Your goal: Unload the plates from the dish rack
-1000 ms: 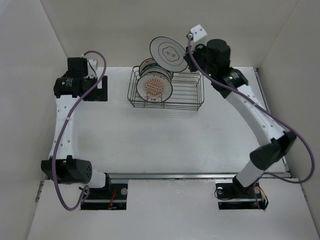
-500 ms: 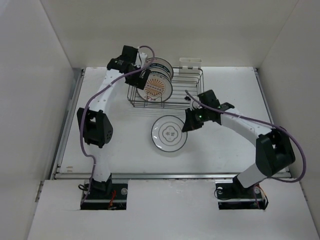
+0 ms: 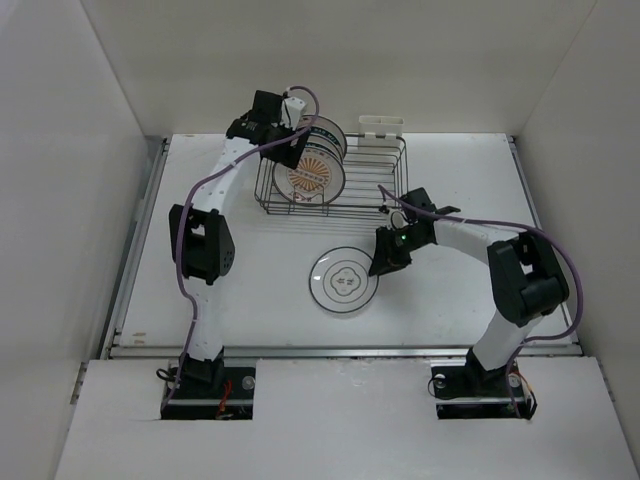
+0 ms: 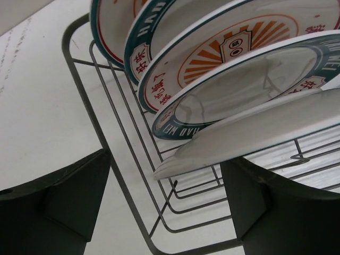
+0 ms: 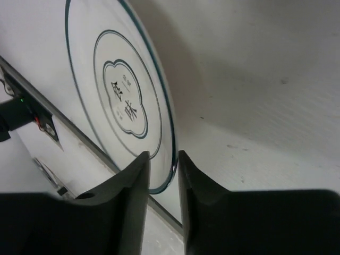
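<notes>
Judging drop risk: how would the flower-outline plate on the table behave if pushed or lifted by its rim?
The plate looks stiff and glossy, so it would probably slide across the smooth table, not tip. Its thin rim likely offers a slippery, narrow pinch. Material is unclear; treat it as breakable.

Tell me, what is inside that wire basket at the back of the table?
In the left end of the basket, plates stand on edge, the front one with an orange sunburst. The left claw hides the back ones from above, so their number is unclear.
</notes>
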Robot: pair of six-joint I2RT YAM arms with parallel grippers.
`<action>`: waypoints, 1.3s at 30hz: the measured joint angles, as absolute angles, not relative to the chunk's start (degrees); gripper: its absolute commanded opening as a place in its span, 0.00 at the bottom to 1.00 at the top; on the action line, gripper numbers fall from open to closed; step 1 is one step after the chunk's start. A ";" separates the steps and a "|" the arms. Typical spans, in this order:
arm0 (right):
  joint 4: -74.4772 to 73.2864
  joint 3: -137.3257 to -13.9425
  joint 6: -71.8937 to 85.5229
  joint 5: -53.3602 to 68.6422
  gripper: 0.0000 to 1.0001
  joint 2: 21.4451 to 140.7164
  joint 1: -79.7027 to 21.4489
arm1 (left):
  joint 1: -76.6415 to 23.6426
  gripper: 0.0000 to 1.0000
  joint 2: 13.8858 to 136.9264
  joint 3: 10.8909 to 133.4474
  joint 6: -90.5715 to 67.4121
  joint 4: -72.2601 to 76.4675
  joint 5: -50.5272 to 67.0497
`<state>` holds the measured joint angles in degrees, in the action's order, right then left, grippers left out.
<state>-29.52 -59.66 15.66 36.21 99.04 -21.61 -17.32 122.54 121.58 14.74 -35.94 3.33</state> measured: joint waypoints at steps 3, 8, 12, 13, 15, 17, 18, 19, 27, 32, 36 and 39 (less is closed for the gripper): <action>-30.13 -59.64 16.25 35.33 0.55 99.04 -19.94 | -17.52 0.79 123.92 121.58 15.05 -35.97 3.53; -32.58 -59.86 16.78 31.88 0.78 99.02 -19.09 | -17.63 0.57 124.46 121.58 15.20 -35.90 4.16; -35.59 -60.82 16.69 28.42 0.79 97.67 -19.14 | -17.63 0.44 124.46 121.64 15.42 -35.64 5.37; -36.53 -61.10 16.69 27.35 0.79 96.75 -19.14 | -17.63 0.44 124.46 121.64 15.40 -35.64 5.98; -37.95 -62.63 16.34 25.65 0.79 95.00 -19.09 | -17.63 0.44 124.46 121.64 15.44 -35.66 7.27; -38.28 -64.62 16.01 24.51 0.79 93.82 -19.09 | -17.63 0.37 124.46 121.64 15.55 -35.79 8.10; -38.39 -65.60 15.86 24.12 0.79 93.41 -19.09 | -17.61 0.32 124.49 121.64 15.90 -35.79 8.12; -38.39 -66.37 15.81 23.75 0.79 93.10 -19.09 | -17.54 0.26 124.49 121.64 16.43 -35.68 8.12; -40.16 -67.24 14.96 22.63 0.79 92.29 -19.09 | -17.96 0.00 124.90 121.64 20.43 -36.12 10.20; -40.97 -67.61 14.79 22.63 0.79 92.23 -19.09 | -18.37 0.00 124.68 121.64 20.01 -35.92 9.56; -41.36 -68.31 14.76 22.65 0.79 92.16 -19.09 | -18.26 0.00 123.02 121.64 19.90 -36.67 8.82; -41.54 -68.60 14.76 22.72 0.79 91.66 -19.09 | -18.13 0.00 120.07 121.84 18.50 -37.56 8.25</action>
<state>-41.54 -68.60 14.76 22.72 91.66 -19.09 -18.13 120.07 121.84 18.50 -37.56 8.25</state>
